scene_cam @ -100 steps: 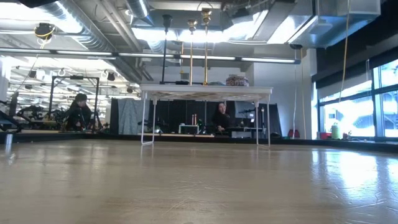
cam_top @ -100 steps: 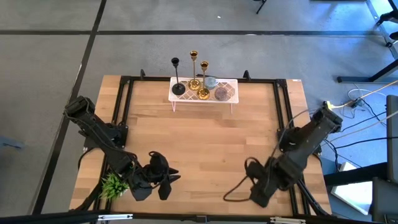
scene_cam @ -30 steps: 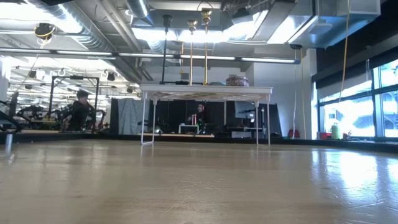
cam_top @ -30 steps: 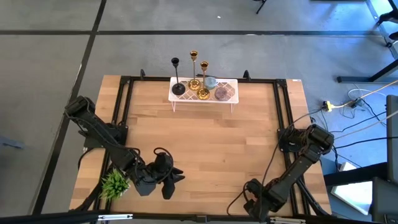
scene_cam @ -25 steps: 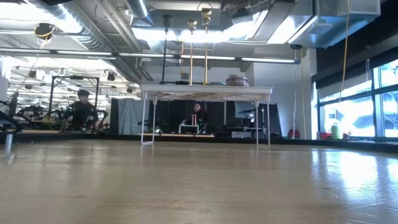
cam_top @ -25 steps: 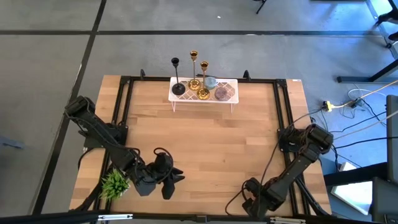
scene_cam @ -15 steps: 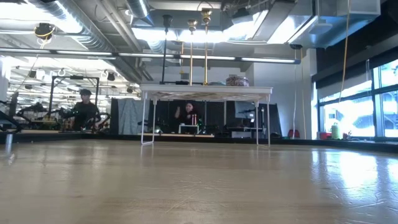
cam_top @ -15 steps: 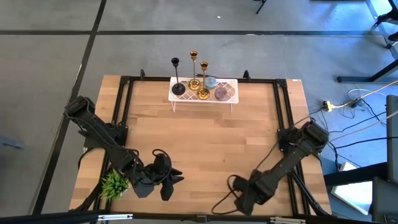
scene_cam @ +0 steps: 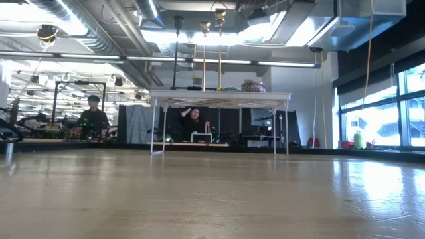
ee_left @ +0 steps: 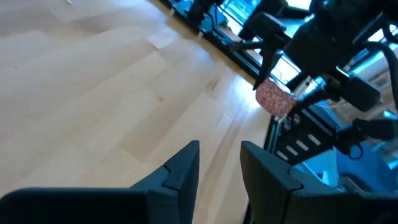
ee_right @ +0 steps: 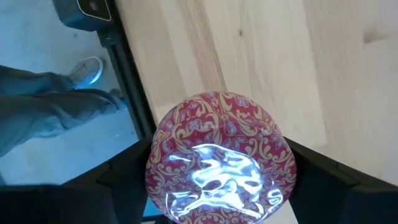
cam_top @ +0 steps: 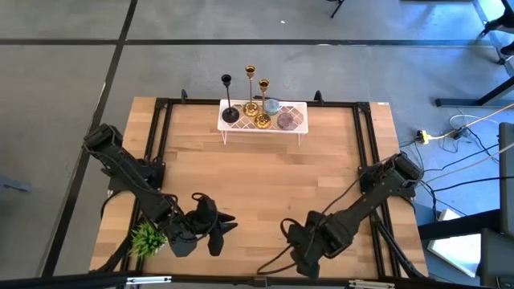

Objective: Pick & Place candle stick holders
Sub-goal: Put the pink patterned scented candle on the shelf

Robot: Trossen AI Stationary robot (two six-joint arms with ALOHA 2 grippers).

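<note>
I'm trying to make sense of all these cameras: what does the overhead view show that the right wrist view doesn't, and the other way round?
Only the overhead view shows the three candle stick holders standing on a small white rack at the table's far edge, the green plant and the left pincer. Only the right wrist view shows a red patterned object gripped in the right pincer, and a person's legs beside the table. Both show the wooden table.

High cam stares straight down on the whole table (cam_top: 265, 185); low cam sits at tabletop level facing the room — both catch the white rack (cam_top: 263, 118). Wrist cams hug the wood, close up.
</note>
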